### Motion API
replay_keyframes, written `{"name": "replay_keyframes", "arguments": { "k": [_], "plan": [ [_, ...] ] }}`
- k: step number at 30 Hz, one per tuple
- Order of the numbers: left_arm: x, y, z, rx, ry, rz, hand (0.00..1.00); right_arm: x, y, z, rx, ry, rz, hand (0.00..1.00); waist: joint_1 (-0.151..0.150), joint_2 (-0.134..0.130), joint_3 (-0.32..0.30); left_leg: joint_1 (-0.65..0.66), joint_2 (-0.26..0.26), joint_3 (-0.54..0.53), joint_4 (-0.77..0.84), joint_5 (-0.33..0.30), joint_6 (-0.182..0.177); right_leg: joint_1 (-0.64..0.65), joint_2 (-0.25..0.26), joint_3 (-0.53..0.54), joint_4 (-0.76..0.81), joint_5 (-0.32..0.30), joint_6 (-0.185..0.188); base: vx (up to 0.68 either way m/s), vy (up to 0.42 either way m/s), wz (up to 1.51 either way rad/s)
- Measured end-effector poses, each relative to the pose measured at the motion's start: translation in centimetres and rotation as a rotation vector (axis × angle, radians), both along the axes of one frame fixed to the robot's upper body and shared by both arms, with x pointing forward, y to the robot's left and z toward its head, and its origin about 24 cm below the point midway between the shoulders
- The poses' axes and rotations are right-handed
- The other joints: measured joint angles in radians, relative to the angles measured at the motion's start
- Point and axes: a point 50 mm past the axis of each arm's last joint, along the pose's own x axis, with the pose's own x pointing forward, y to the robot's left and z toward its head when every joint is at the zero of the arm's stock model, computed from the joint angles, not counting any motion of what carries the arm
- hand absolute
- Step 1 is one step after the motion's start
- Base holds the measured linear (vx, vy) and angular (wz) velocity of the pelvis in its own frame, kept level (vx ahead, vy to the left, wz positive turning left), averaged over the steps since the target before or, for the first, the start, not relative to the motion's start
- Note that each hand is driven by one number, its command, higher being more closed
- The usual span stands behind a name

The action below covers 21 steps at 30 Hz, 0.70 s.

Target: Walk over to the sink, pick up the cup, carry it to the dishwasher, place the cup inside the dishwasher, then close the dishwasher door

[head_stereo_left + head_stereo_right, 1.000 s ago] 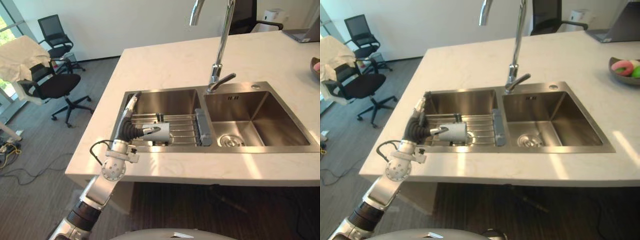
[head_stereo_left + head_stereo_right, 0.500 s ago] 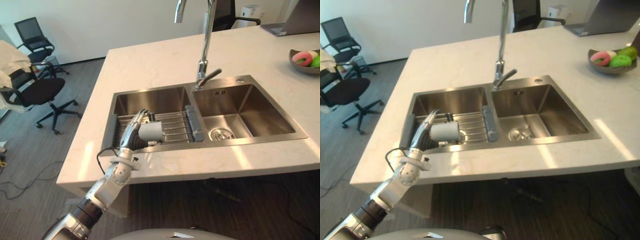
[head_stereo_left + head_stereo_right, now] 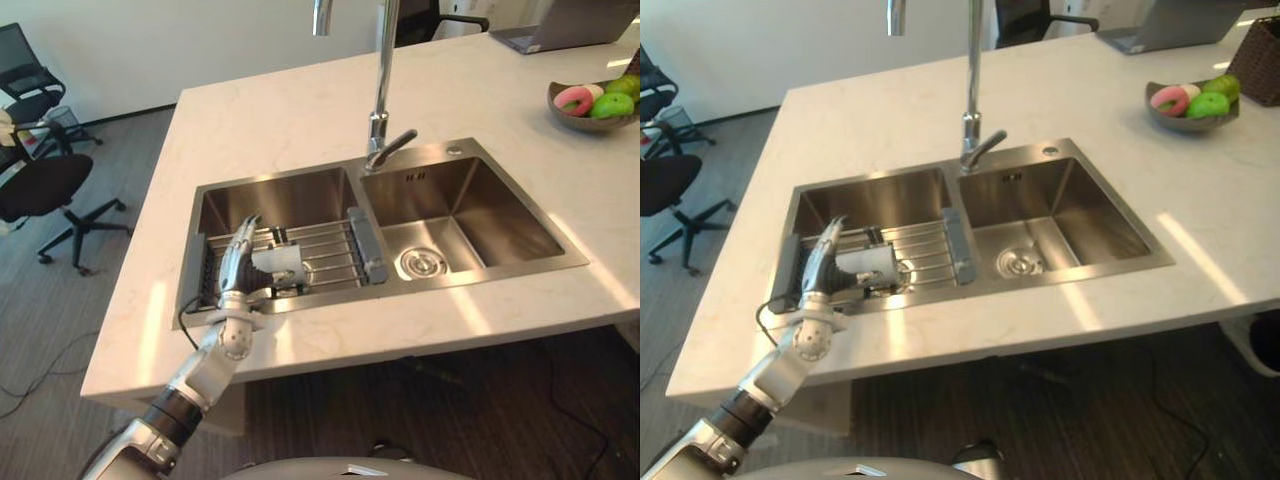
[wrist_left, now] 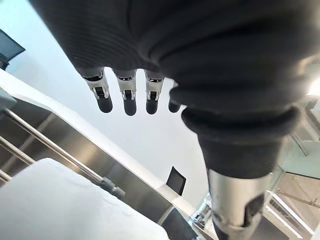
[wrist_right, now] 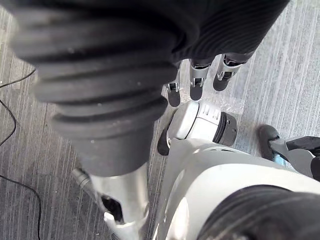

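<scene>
Pale, faintly veined stone makes up the counter [image 3: 280,130], with grey carpet [image 3: 60,300] round it and a black mesh office chair [image 3: 40,185] on a star base out at nine o'clock. Set into the slab is a brushed steel sink [image 3: 470,215] with two square basins and sharp corners. Across the left basin lies a rack [image 3: 325,250] of thin steel rods with a grey bar at each end. At seven o'clock the left hand [image 3: 236,265] reaches over the counter's near edge onto the rack, its silver fingers [image 4: 129,97] stretched out straight and side by side, gripping nothing. The cup [image 3: 281,262], a plain whitish cylinder with a smooth matte skin, lies on its side on the rods just beside those fingers, at the hand's three o'clock; whether they touch it I cannot tell. A tall polished faucet [image 3: 381,90] with a side lever rises at twelve o'clock, behind the wall between the basins. The right basin has a round ridged drain [image 3: 418,263] in its floor. At two o'clock a shallow dark bowl [image 3: 1170,122] holds rounded pink and green pieces, with a grey laptop [image 3: 560,30] beyond it. The right hand [image 5: 165,40] hangs over the ribbed grey carpet, its fingers loose and straight, holding nothing.
</scene>
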Motion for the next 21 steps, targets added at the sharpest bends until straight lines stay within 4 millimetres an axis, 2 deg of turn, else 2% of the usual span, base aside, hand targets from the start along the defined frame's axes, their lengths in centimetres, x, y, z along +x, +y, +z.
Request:
{"name": "replay_keyframes", "arguments": {
  "k": [1,2,7,11,15,21],
  "plan": [
    [0.0,0.2,-0.3,0.018,0.013,0.020,0.00,0.0,0.0,0.0,-0.001,-0.001,0.000,0.00,-0.001,0.013,-0.005,0.000,0.000,0.000,0.000,0.008,0.004,-0.001,0.000,-0.001,0.000,0.001,-0.003,-0.04,-0.039,-0.03],
    [0.0,0.2,-0.5,0.054,0.014,0.027,0.00,-0.1,-0.1,0.0,-0.003,0.000,-0.002,0.00,-0.002,0.004,0.001,-0.002,0.000,0.001,0.000,0.015,0.004,-0.003,-0.001,-0.002,0.000,0.001,-0.003,-0.04,-0.037,-0.03],
    [0.0,0.3,-1.1,0.221,0.016,0.003,0.00,-0.1,-0.2,0.0,-0.006,0.000,-0.002,0.00,-0.007,0.014,0.000,-0.003,0.001,0.002,0.000,0.021,0.001,-0.005,-0.003,-0.011,0.000,0.001,-0.004,-0.01,-0.010,-0.01],
    [0.1,0.9,-2.3,0.308,0.114,0.017,0.00,-0.1,-0.1,0.0,-0.006,0.000,-0.002,0.00,-0.009,0.018,-0.002,-0.026,0.001,0.000,0.000,0.021,0.001,-0.028,-0.007,-0.030,0.000,0.006,-0.008,0.00,0.000,0.00],
    [0.7,1.2,-2.2,0.404,0.144,0.031,0.00,-0.1,-0.1,0.0,-0.010,0.004,0.016,0.00,-0.010,0.022,-0.005,-0.032,0.000,-0.001,0.001,0.021,0.001,-0.031,-0.012,-0.055,0.000,0.008,-0.008,0.00,0.001,0.01],
    [0.9,1.3,-2.4,0.458,0.194,0.024,0.00,0.0,-0.1,0.0,-0.012,0.005,0.036,0.00,-0.019,0.022,-0.004,-0.035,-0.005,-0.001,0.012,0.036,0.009,-0.030,-0.021,-0.055,0.000,0.009,-0.008,0.00,0.000,0.00]
  ]
}}
